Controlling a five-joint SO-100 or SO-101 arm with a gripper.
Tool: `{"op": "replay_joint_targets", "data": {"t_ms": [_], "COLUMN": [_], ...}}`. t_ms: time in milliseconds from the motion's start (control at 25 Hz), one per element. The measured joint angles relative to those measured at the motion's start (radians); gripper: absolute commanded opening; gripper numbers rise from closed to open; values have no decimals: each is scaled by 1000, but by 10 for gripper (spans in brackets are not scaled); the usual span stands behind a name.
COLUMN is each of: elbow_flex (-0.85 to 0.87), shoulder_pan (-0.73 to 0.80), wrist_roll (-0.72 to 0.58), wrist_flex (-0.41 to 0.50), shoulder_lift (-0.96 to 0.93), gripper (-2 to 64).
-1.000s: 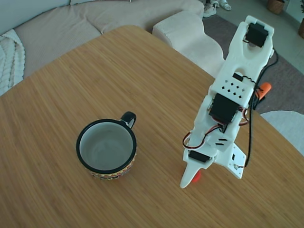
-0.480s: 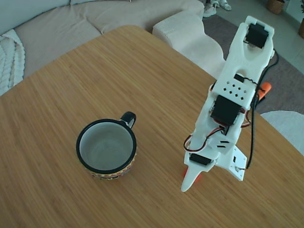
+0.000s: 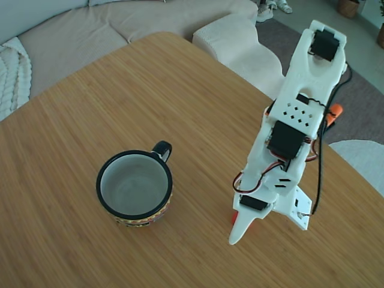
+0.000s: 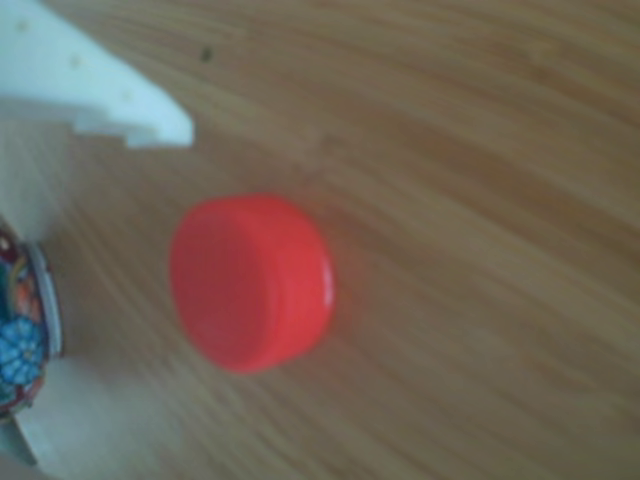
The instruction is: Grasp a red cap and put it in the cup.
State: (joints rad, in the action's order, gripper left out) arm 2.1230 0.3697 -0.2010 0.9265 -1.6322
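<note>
The red cap lies flat on the wooden table, close up in the other view. In the fixed view only a red sliver of the cap shows beside the white finger. My gripper points down at the table right over the cap, open, with nothing held. In the other view one white finger hangs above and left of the cap without touching it, and the gripper straddles the spot just left of the cap. The cup, with black rim and handle, stands upright to the left; its patterned band shows at the edge.
The white arm reaches in from the table's right side, with black cables along it. A beige sofa and cushion lie beyond the far table edge. Bare wood separates the cup and the gripper.
The gripper has shifted a little over the cap, so less red shows in the fixed view. The cup has not moved.
</note>
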Motion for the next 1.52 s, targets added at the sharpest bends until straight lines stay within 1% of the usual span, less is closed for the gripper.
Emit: {"op": "replay_joint_targets", "data": {"t_ms": [720,880,1240,1400,1520], "elbow_flex": [-43,-43,-44,-87,-97], "shoulder_pan": [2,43,43,46,46], "wrist_roll": [0,0,0,0,0], "wrist_flex": [38,38,35,61,63], "shoulder_lift": [74,74,91,135,137], "gripper": [481,481,481,481,481]}}
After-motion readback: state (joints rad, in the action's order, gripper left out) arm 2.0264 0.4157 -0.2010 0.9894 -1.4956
